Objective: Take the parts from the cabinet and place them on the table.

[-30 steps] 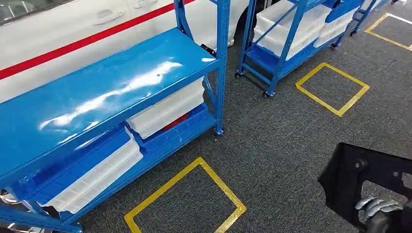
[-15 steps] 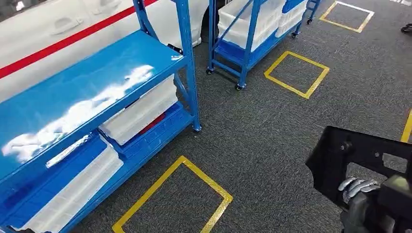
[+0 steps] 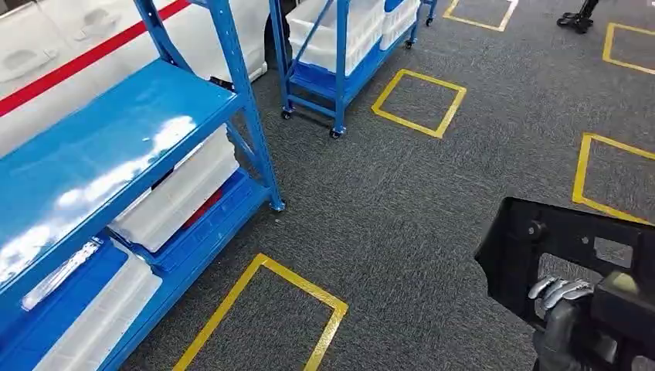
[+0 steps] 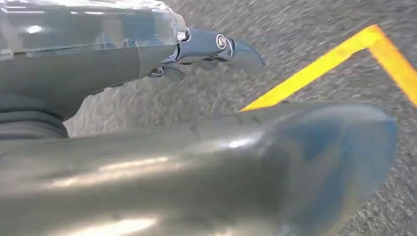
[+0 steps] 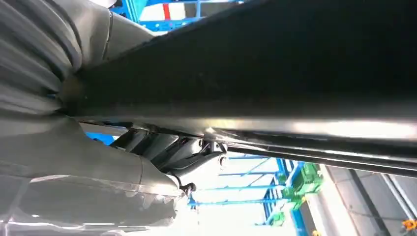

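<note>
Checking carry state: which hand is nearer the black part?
Right. The right hand grips the black part at its lower edge. The left hand hangs over carpet beside a yellow floor line, holding nothing.

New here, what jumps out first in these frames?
The big glossy blue rack at the head view's left, with white bins on its lower shelf and a white car with a red stripe behind it. Then the yellow taped squares on the grey carpet. At the lower right, the right hand grips a black part with cut-outs.
</note>
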{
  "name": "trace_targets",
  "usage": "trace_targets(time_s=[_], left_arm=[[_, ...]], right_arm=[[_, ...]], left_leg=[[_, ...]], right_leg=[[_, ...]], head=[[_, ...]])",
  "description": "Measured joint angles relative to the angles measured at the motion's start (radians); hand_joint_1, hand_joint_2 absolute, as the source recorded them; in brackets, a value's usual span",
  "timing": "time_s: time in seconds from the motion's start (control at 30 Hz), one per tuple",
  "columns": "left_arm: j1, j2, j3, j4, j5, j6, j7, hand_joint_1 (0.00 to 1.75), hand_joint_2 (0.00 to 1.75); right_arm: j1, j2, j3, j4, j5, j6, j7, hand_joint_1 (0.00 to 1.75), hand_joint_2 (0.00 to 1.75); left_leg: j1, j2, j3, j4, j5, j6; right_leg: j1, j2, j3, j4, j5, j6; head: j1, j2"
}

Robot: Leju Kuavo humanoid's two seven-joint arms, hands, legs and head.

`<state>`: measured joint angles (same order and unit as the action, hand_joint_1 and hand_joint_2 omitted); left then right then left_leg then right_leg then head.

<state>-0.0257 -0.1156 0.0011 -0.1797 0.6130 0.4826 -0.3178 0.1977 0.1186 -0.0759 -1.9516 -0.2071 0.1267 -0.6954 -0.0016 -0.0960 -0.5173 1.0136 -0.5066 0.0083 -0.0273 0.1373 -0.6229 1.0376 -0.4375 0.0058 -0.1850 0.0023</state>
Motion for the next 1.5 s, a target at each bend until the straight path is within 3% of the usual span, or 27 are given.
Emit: trace_targets(time_s=[0.07, 0.1, 0.13, 0.2, 0.27, 0.3, 0.37, 0.4, 0.43, 0.57, 0.63, 0.67, 0.73, 0.8, 0.87, 0.9, 0.93, 1.07, 1.13, 1.17, 1.2, 1.27, 1.3, 1.37, 1.4, 1.43, 1.5], left_arm=[[-0.002, 0.0, 0.005, 0.0, 0.002, 0.002, -0.004, 0.0, 0.0], [-0.001, 0.0, 0.009, 0.0, 0.002, 0.004, -0.006, 0.0, 0.0], [0.001, -0.001, 0.012, 0.0, 0.002, 0.005, -0.008, 0.0, 0.0], [0.003, -0.003, 0.016, 0.0, 0.003, 0.007, -0.009, 0.0, 0.0], [0.003, -0.004, 0.019, 0.0, 0.003, 0.007, -0.009, 0.0, 0.0], [0.003, -0.004, 0.021, 0.0, 0.004, 0.007, -0.009, 0.0, 0.0], [0.001, -0.006, 0.022, 0.0, 0.004, 0.007, -0.009, 0.0, 0.0], [0.0, -0.006, 0.022, 0.0, 0.004, 0.007, -0.009, 0.0, 0.0], [0.001, -0.007, 0.022, 0.0, 0.004, 0.007, -0.009, 0.0, 0.0], [-0.005, -0.009, 0.023, 0.0, 0.001, 0.001, -0.01, 0.0, 0.0], [-0.004, -0.008, 0.023, 0.0, -0.001, -0.006, -0.01, 0.0, 0.0], [-0.001, -0.008, 0.023, 0.0, -0.001, -0.01, -0.01, 0.0, 0.0], [0.001, -0.008, 0.023, 0.0, -0.002, -0.012, -0.01, 0.0, 0.0], [0.006, -0.008, 0.023, 0.0, -0.002, -0.016, -0.01, 0.0, 0.0], [0.005, -0.007, 0.023, 0.0, -0.003, -0.027, -0.014, 0.0, 0.0], [0.006, -0.006, 0.022, 0.0, -0.003, -0.032, -0.016, 0.0, 0.0], [0.01, -0.003, 0.023, 0.0, -0.003, -0.036, -0.016, 0.0, 0.0], [0.002, 0.001, 0.022, 0.0, -0.015, -0.054, -0.014, 0.0, 0.0], [0.002, 0.002, 0.02, 0.0, -0.023, -0.064, -0.013, 0.0, 0.0], [0.003, 0.003, 0.019, 0.0, -0.023, -0.068, -0.013, 0.0, 0.0], [0.005, 0.003, 0.019, 0.0, -0.023, -0.07, -0.013, 0.0, 0.0], [0.006, 0.006, 0.019, 0.0, -0.023, -0.075, -0.016, 0.0, 0.0], [0.006, 0.007, 0.019, 0.0, -0.024, -0.079, -0.018, 0.0, 0.0], [0.004, 0.008, 0.018, 0.0, -0.026, -0.088, -0.019, 0.0, 0.0], [0.003, 0.008, 0.017, 0.0, -0.031, -0.091, -0.02, 0.0, 0.0], [0.003, 0.008, 0.016, 0.0, -0.037, -0.095, -0.02, 0.0, 0.0], [0.003, 0.011, 0.013, 0.0, -0.039, -0.103, -0.02, 0.0, 0.0]], right_arm=[[0.006, 0.0, 0.0, 0.0, -0.003, 0.006, 0.0, 1.75, 1.75], [0.008, -0.002, 0.0, 0.0, -0.005, 0.009, -0.002, 1.75, 1.75], [0.002, -0.003, 0.0, 0.001, -0.005, 0.01, -0.002, 1.75, 1.75], [-0.001, -0.003, 0.0, 0.006, -0.005, 0.013, -0.002, 1.75, 1.75], [-0.001, -0.004, 0.0, 0.013, -0.005, 0.012, -0.002, 1.75, 1.75], [-0.001, -0.004, 0.0, 0.016, -0.006, 0.012, -0.002, 1.75, 1.75], [-0.001, -0.004, 0.0, 0.018, -0.006, 0.013, -0.002, 1.75, 1.75], [-0.003, -0.004, 0.0, 0.019, -0.006, 0.013, -0.002, 1.75, 1.75], [-0.007, -0.004, 0.001, 0.021, -0.006, 0.014, -0.002, 1.75, 1.75], [-0.007, -0.006, 0.002, 0.024, -0.017, 0.018, -0.003, 1.75, 1.75], [-0.009, -0.007, 0.002, 0.024, -0.019, 0.024, -0.003, 1.75, 1.75], [-0.01, -0.007, 0.002, 0.024, -0.02, 0.028, -0.003, 1.75, 1.75], [-0.009, -0.008, 0.002, 0.025, -0.023, 0.031, -0.003, 1.75, 1.75], [-0.005, -0.008, 0.002, 0.026, -0.027, 0.034, -0.003, 1.75, 1.75], [0.001, -0.008, -0.002, 0.026, -0.033, 0.038, -0.003, 1.75, 1.75], [0.004, -0.008, -0.003, 0.026, -0.034, 0.04, -0.003, 1.75, 1.75], [0.006, -0.008, -0.005, 0.025, -0.035, 0.042, -0.004, 1.75, 1.75], [0.029, -0.008, -0.028, 0.014, -0.045, 0.048, -0.004, 1.75, 1.75], [0.04, -0.01, -0.046, 0.006, -0.058, 0.056, -0.006, 1.75, 1.75], [0.04, -0.013, -0.059, 0.004, -0.066, 0.063, -0.005, 1.75, 1.75], [0.043, -0.015, -0.07, 0.004, -0.072, 0.069, -0.005, 1.75, 1.75], [0.059, -0.015, -0.087, 0.003, -0.077, 0.078, -0.005, 1.75, 1.75], [0.069, -0.016, -0.095, 0.002, -0.079, 0.084, -0.005, 1.75, 1.75], [0.081, -0.016, -0.11, -0.001, -0.08, 0.093, -0.005, 1.75, 1.75], [0.085, -0.016, -0.118, -0.005, -0.081, 0.097, -0.005, 1.75, 1.75], [0.085, -0.017, -0.125, -0.008, -0.082, 0.1, -0.005, 1.75, 1.75], [0.093, -0.018, -0.135, -0.013, -0.085, 0.105, -0.005, 1.75, 1.75]], left_leg=[[0.011, 0.031, 0.009, -0.025, 0.018, 0.013], [0.006, 0.05, 0.013, -0.035, 0.025, 0.017], [0.004, 0.066, 0.012, -0.038, 0.028, 0.024], [-0.001, 0.1, 0.006, -0.036, 0.028, 0.025], [-0.002, 0.133, 0.002, -0.034, 0.027, 0.025], [-0.002, 0.149, 0.001, -0.032, 0.026, 0.024], [0.0, 0.173, 0.002, -0.025, 0.02, 0.017], [-0.002, 0.182, 0.003, -0.017, 0.014, 0.01], [-0.01, 0.19, -0.001, -0.011, 0.008, 0.002], [-0.007, 0.226, 0.008, -0.012, 0.005, -0.015], [0.003, 0.148, -0.014, 0.044, -0.045, -0.023], [0.005, 0.121, -0.052, 0.132, -0.095, -0.026], [0.006, 0.107, -0.124, 0.289, -0.157, -0.029], [0.006, 0.106, -0.134, 0.302, -0.129, -0.028], [0.008, 0.092, -0.065, 0.144, -0.032, -0.023], [0.012, 0.055, -0.028, 0.059, 0.008, -0.021], [0.015, -0.014, -0.015, 0.018, 0.005, -0.017], [0.009, 0.027, -0.01, -0.003, 0.013, 0.003], [0.012, 0.058, -0.006, -0.019, 0.026, 0.023], [0.009, 0.074, -0.009, -0.019, 0.026, 0.029], [0.005, 0.091, -0.01, -0.019, 0.026, 0.029], [0.001, 0.121, -0.014, -0.018, 0.026, 0.029], [0.0, 0.137, -0.014, -0.018, 0.025, 0.03], [-0.001, 0.162, -0.013, -0.017, 0.023, 0.029], [-0.002, 0.173, -0.011, -0.016, 0.021, 0.026], [-0.007, 0.184, -0.009, -0.015, 0.018, 0.021], [-0.009, 0.199, -0.006, -0.014, 0.014, 0.012]], right_leg=[[0.004, 0.01, -0.002, -0.002, 0.007, 0.012], [0.008, -0.06, -0.011, 0.013, -0.007, 0.009], [0.011, -0.105, -0.035, 0.062, -0.048, 0.011], [0.008, -0.127, -0.101, 0.211, -0.125, 0.018], [0.004, -0.129, -0.129, 0.285, -0.141, 0.025], [0.002, -0.134, -0.104, 0.248, -0.115, 0.028], [0.0, -0.161, -0.003, 0.082, -0.043, 0.03], [0.003, -0.207, 0.042, 0.001, -0.035, 0.028], [0.014, -0.218, 0.044, -0.004, -0.039, 0.017], [0.014, -0.169, 0.036, -0.013, -0.03, -0.009], [0.009, -0.152, 0.038, -0.02, -0.023, -0.021], [0.01, -0.141, 0.035, -0.02, -0.021, -0.025], [0.012, -0.116, 0.031, -0.018, -0.019, -0.027], [0.013, -0.087, 0.03, -0.015, -0.018, -0.027], [0.013, -0.058, 0.031, -0.012, -0.017, -0.024], [0.012, -0.046, 0.03, -0.012, -0.016, -0.021], [0.015, -0.035, 0.025, -0.008, -0.015, -0.014], [0.008, 0.018, 0.005, -0.016, 0.005, 0.02], [0.014, -0.083, -0.014, 0.028, -0.033, 0.017], [0.014, -0.112, -0.043, 0.089, -0.073, 0.019], [0.013, -0.124, -0.084, 0.18, -0.119, 0.022], [0.011, -0.128, -0.131, 0.291, -0.155, 0.025], [0.011, -0.13, -0.12, 0.28, -0.139, 0.026], [0.012, -0.144, -0.035, 0.14, -0.072, 0.024], [0.014, -0.169, 0.028, 0.038, -0.037, 0.02], [0.022, -0.211, 0.059, -0.025, -0.046, 0.012], [0.026, -0.188, 0.057, -0.025, -0.037, 0.004]], head=[[0.001, 0.0], [0.001, 0.0], [0.001, 0.0], [0.001, 0.0], [0.001, 0.0], [0.001, 0.0], [0.001, 0.0], [0.001, 0.0], [0.001, 0.0], [0.0, 0.0], [0.001, 0.0], [0.0, 0.0], [0.001, 0.0], [0.001, 0.0], [0.0, 0.0], [0.001, 0.0], [0.001, 0.0], [0.001, 0.0], [0.002, 0.0], [0.001, 0.0], [0.001, 0.0], [0.001, 0.0], [0.001, 0.0], [0.001, 0.0], [0.001, 0.0], [0.001, 0.0], [0.001, 0.0]])
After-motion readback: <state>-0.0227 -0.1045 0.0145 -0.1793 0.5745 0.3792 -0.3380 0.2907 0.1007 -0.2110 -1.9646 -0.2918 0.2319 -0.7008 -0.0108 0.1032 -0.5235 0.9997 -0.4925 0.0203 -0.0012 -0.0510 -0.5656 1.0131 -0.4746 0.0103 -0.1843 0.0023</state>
